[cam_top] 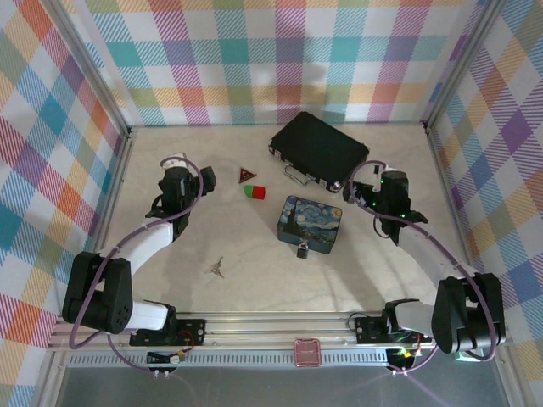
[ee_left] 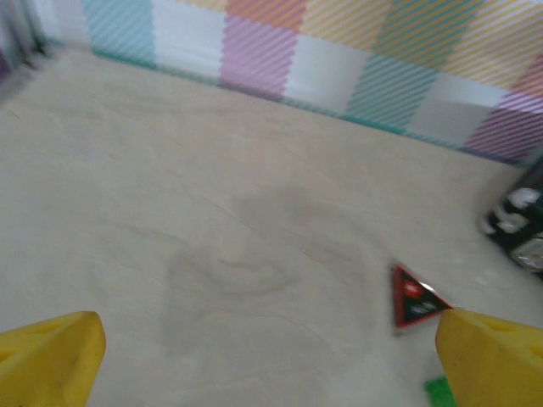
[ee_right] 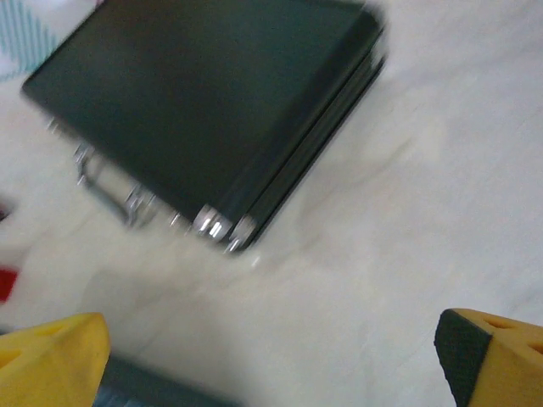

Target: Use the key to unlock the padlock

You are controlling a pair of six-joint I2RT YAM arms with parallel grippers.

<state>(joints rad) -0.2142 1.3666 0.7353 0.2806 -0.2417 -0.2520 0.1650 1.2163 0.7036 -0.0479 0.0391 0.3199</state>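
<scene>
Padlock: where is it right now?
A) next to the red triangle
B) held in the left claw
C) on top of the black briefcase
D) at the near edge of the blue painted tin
D: the top view shows the padlock lying right at the near edge of the blue painted tin.

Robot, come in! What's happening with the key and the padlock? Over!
Left end effector open, right end effector open, both empty. Key loose on table, untouched. Padlock at blue tin's near side. Nothing blocking either.
</scene>
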